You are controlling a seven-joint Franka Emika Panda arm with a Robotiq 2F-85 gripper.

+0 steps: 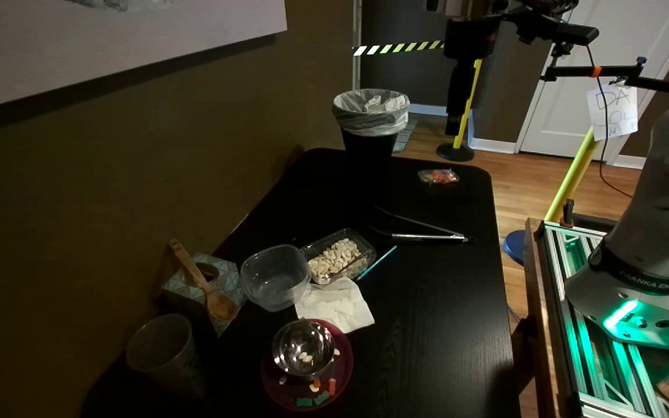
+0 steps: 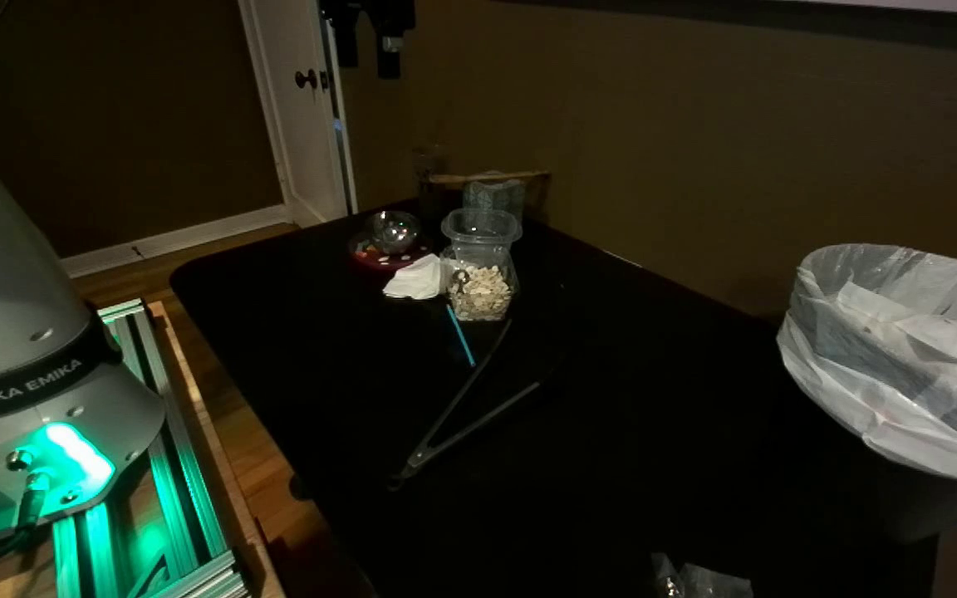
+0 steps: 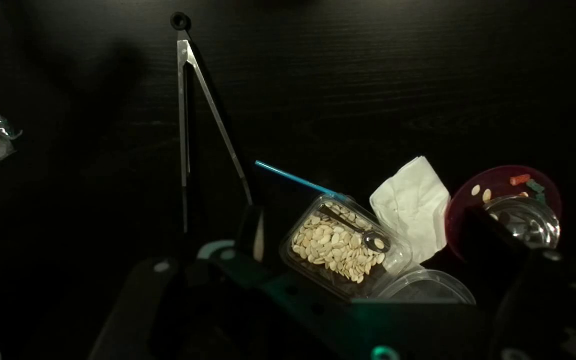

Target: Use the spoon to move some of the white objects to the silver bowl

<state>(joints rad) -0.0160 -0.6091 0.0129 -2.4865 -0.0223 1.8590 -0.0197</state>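
Observation:
The white objects, pale seeds [image 1: 334,258] [image 2: 480,292] [image 3: 330,242], lie heaped in a clear rectangular tray [image 3: 393,250]. A small dark, shiny spoon [image 3: 345,220] lies on them, with one seed in its bowl; it also shows in an exterior view [image 1: 353,263]. The silver bowl [image 1: 288,348] [image 2: 394,232] stands on a dark red plate, with a few seeds inside; in the wrist view [image 3: 538,215] a finger partly hides it. My gripper [image 1: 457,98] [image 2: 369,65] [image 3: 370,227] is open and empty, high above the table, its fingers apart.
A clear tub [image 1: 273,278] and a white napkin [image 1: 337,305] adjoin the tray. A blue straw [image 3: 293,177] and metal tongs [image 3: 185,100] lie nearby. A wooden spoon [image 1: 218,302] rests on a tissue box [image 1: 233,278]. A cup [image 1: 160,348], candy bag [image 1: 439,176] and lined bin [image 1: 369,116] stand around.

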